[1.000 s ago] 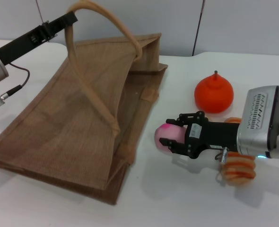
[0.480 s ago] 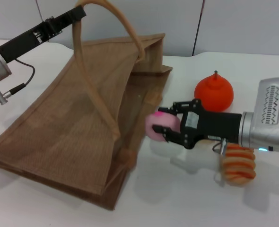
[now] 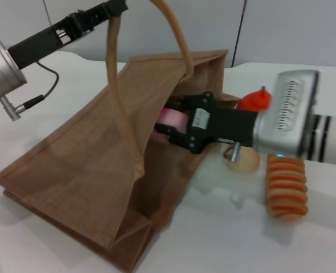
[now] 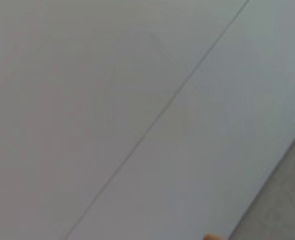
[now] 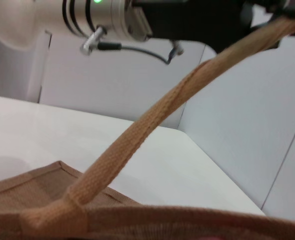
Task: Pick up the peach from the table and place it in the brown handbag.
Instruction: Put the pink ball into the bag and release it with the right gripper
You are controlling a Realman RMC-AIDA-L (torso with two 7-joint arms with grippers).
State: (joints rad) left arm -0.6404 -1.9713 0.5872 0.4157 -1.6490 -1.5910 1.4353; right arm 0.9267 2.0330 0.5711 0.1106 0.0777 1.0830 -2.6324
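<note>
Now inside the mouth of the large tan-brown burlap handbag [image 3: 94, 170] — right claw [image 3: 176, 128] clamped on the round soft-pink peach [image 3: 169, 119], held off the white bench [image 3: 213, 239]. Up top, left claw [image 3: 115, 8] pinched on the bag's long rounded loop handle [image 3: 114, 85], lifting it so the bag gapes. Behind the right arm, orange stemmed fruit [image 3: 256, 100] partly hidden; just below, ribbed orange spiral thing [image 3: 286, 187] on the bench.
</note>
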